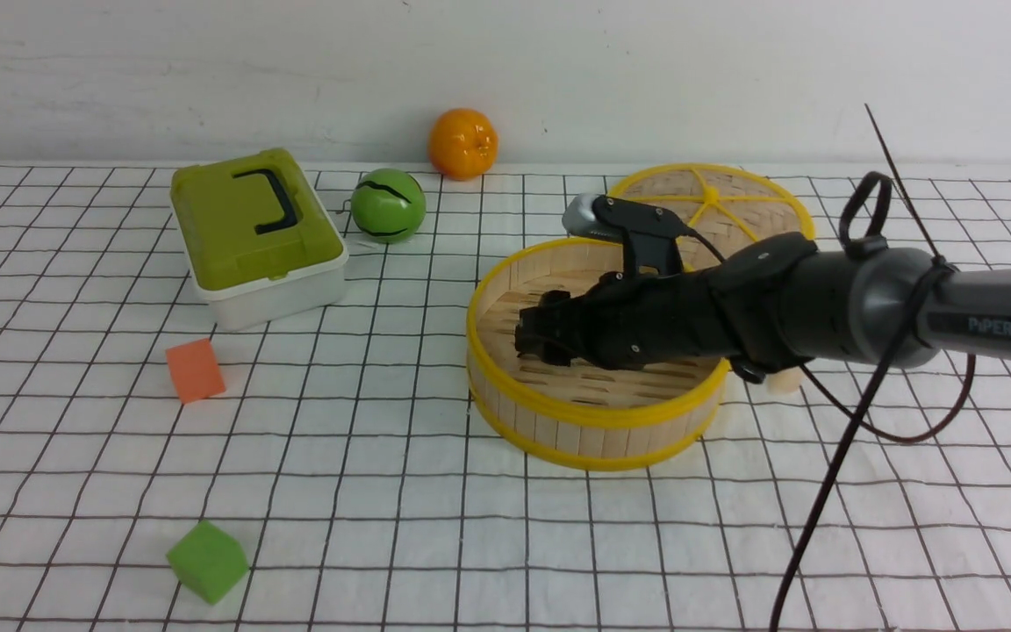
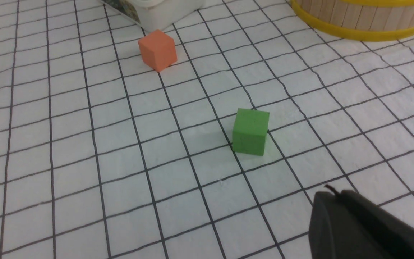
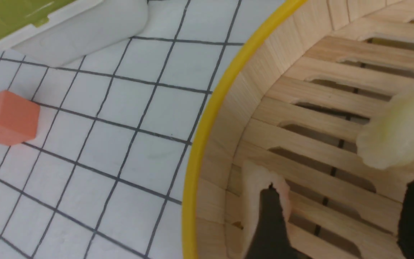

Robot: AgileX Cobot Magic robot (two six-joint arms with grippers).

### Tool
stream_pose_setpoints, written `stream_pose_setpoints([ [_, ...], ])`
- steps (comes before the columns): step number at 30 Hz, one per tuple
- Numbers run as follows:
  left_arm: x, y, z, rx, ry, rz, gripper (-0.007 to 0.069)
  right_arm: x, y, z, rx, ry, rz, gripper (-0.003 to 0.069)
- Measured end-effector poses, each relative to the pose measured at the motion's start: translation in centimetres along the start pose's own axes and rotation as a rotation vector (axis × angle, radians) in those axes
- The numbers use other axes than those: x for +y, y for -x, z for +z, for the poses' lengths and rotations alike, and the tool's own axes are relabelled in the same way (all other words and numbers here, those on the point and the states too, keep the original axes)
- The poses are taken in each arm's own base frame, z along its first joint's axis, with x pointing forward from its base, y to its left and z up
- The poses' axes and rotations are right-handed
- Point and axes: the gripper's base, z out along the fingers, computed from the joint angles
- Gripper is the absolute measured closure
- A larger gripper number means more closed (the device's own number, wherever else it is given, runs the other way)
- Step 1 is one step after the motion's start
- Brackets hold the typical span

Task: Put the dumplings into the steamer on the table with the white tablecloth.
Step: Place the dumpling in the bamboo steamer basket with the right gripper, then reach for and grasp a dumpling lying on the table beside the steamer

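The bamboo steamer [image 1: 593,420] with yellow rims stands on the white grid tablecloth [image 1: 383,491]. My right gripper [image 1: 530,342] reaches down inside it. In the right wrist view that gripper [image 3: 341,187] is open, its two dark fingers wide apart over the slatted floor [image 3: 314,104]. A pinkish-cream dumpling [image 3: 252,187] lies against one fingertip [image 3: 270,216]. A pale green dumpling [image 3: 397,133] rests on the slats farther in. A cream dumpling [image 1: 784,380] lies on the cloth beside the steamer's right wall, half hidden by my arm. My left gripper [image 2: 329,194] is shut and empty above the cloth.
The flat woven lid [image 1: 716,197] lies behind the steamer. A green-lidded white box [image 1: 251,237], a green ball [image 1: 388,205] and an orange [image 1: 463,143] stand at the back. An orange cube [image 1: 195,370] and a green cube [image 1: 207,562] sit on the left.
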Motion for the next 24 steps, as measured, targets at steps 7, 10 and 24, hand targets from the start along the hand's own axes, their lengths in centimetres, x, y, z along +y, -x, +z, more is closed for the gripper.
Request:
stream_pose_setpoints([
  [7, -0.2, -0.2, 0.5, -0.020, -0.010, 0.007, 0.0624, 0.9, 4.4, -6.0, -0.100, 0.040, -0.118, 0.0257],
  [10, -0.2, -0.5, 0.8, -0.014, -0.009, 0.013, 0.0623, 0.4, 6.6, -9.4, -0.158, 0.010, -0.191, 0.0299],
  [24, -0.3, -0.5, 0.9, -0.027, -0.011, 0.017, 0.0622, -12.9, 4.3, -11.7, 0.282, -0.413, -0.030, 0.0296],
])
